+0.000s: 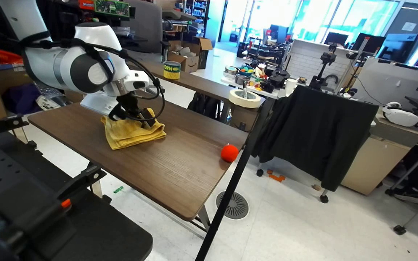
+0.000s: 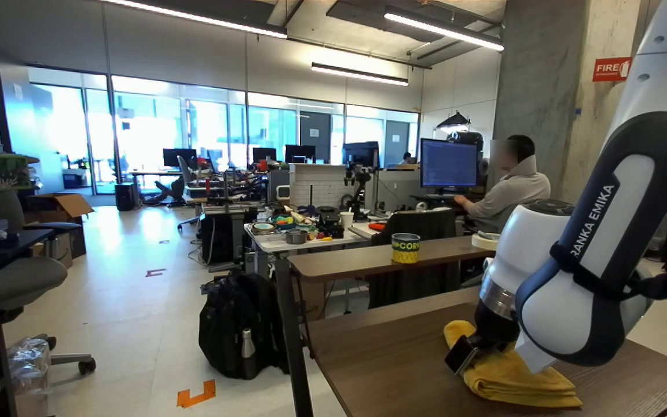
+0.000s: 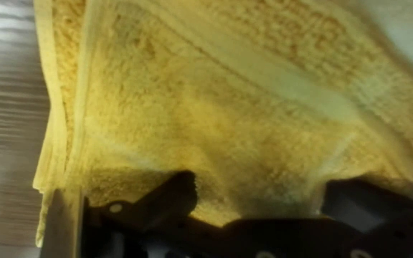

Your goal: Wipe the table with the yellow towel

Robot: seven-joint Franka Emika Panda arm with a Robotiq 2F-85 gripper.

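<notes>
The yellow towel (image 1: 136, 137) lies folded on the brown table (image 1: 183, 163). The towel (image 2: 521, 382) and table (image 2: 380, 365) also show in an exterior view. My gripper (image 1: 132, 119) points down onto the towel, with a fingertip touching its top. In the wrist view the gripper (image 3: 258, 195) has its two dark fingers well apart, with the towel (image 3: 199, 107) under and between them. The towel fills most of that view, and a strip of table (image 3: 5, 143) shows at the left. The fingertips' lower ends are partly hidden in the cloth.
An orange-red ball (image 1: 229, 153) sits near the table's end. A corn can (image 1: 172, 70) and a tape roll (image 1: 244, 98) stand on a raised shelf along the table's long side. A black post (image 1: 236, 170) rises by the corner. A backpack (image 2: 244, 324) is on the floor.
</notes>
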